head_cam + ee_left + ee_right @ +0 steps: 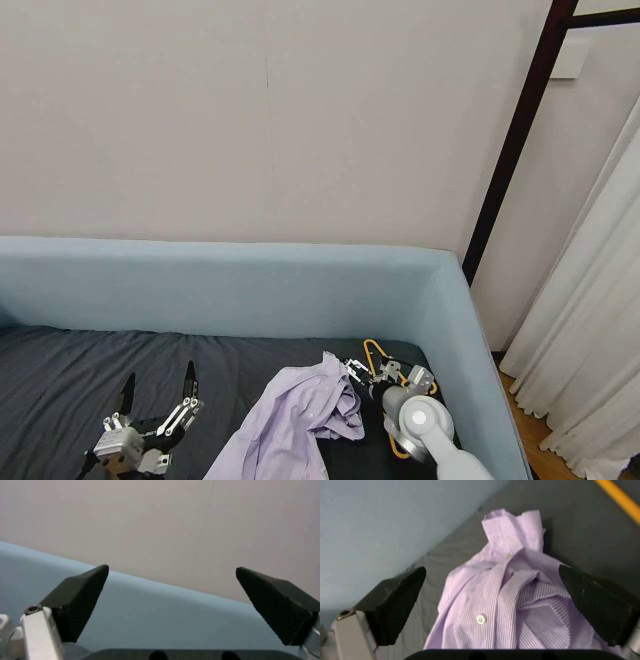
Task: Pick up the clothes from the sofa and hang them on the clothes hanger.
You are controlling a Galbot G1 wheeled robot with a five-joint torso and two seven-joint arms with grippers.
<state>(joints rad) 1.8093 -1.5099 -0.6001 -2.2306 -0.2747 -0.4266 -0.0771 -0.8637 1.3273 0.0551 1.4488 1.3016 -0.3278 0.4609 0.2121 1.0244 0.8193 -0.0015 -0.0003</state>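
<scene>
Where the pale blue sofa (250, 290) shows its dark grey seat, the left hand (159, 376) hovers low over the bare cushion, fingers spread wide and holding nothing. Further right, a crumpled lilac striped shirt (295, 410) lies on the seat near the sofa's right arm. Just beside it sits the right hand (360, 375), fingers wide apart and empty, facing the shirt's collar. An orange hanger (374, 347) lies beneath that hand. Past the sofa stand a dark pole (510, 150) and a white curtain (590, 330).
</scene>
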